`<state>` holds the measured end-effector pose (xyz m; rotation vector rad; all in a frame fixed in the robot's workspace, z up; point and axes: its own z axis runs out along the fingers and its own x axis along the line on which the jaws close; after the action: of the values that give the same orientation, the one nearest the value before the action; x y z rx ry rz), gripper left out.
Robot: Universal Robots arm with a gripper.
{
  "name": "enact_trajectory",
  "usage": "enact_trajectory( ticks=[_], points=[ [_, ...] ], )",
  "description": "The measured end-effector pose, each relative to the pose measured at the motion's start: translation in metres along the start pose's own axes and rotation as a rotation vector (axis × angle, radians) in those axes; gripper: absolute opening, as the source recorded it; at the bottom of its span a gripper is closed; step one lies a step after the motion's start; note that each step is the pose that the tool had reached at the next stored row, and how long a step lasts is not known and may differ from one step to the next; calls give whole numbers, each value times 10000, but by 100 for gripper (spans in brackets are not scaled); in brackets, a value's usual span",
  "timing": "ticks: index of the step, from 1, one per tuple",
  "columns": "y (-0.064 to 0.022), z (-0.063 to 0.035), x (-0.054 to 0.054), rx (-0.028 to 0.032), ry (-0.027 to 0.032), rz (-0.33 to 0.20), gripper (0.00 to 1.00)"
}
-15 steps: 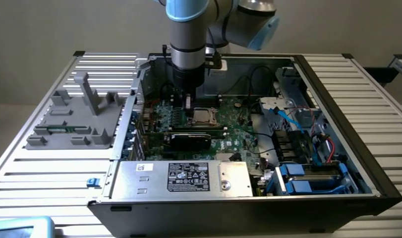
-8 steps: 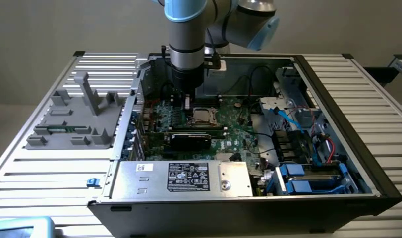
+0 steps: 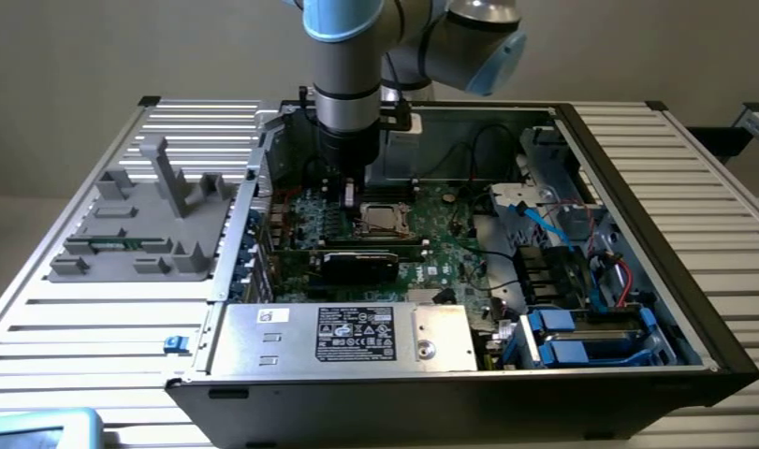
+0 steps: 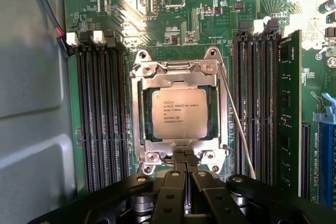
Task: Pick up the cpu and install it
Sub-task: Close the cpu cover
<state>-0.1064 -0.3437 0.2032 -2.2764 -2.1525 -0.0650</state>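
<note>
**Pincer** (image 4: 185, 167): closed, fingers pressed together with nothing between them. It hung low inside the case (image 3: 350, 196), tips just beside the near edge of the socket frame and clear of the chip.

**Arm** (image 3: 348, 84): grey and blue, reaching straight down into the case from above.

**Desk** (image 3: 92, 327): slatted metal top carrying everything.

**Computer case** (image 3: 678, 309): black tower laid on its side, panel off, interior exposed.

**Grey fixture** (image 3: 142, 234): moulded tray with upright posts, on the desk at the exterior view's left of the case.

**Power supply** (image 3: 342, 337): silver box with a label, along the near wall of the case.

**Motherboard** (image 4: 173, 30): green, flat on the case floor.

**Black card** (image 3: 360, 265): plugged into the board between the power supply and the socket.

**Memory slots** (image 4: 100, 119): dark banks flanking the socket on both sides.

**Socket frame** (image 4: 137, 114): silver metal, surrounding the chip.

**Cpu** (image 4: 178, 114): silver top printed with text, lying flat within the socket frame (image 3: 381, 217).

**Wire lever** (image 4: 237, 124): thin, slanting alongside the frame.
</note>
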Motion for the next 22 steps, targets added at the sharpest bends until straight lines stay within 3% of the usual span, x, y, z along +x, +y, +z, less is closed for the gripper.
enact_trajectory(
  ticks=[7, 22],
  points=[
    [-98, -64, -3, -51, 3, -2, 11],
    [-207, -719, 13, -87, 4, -4, 11]
  ],
)
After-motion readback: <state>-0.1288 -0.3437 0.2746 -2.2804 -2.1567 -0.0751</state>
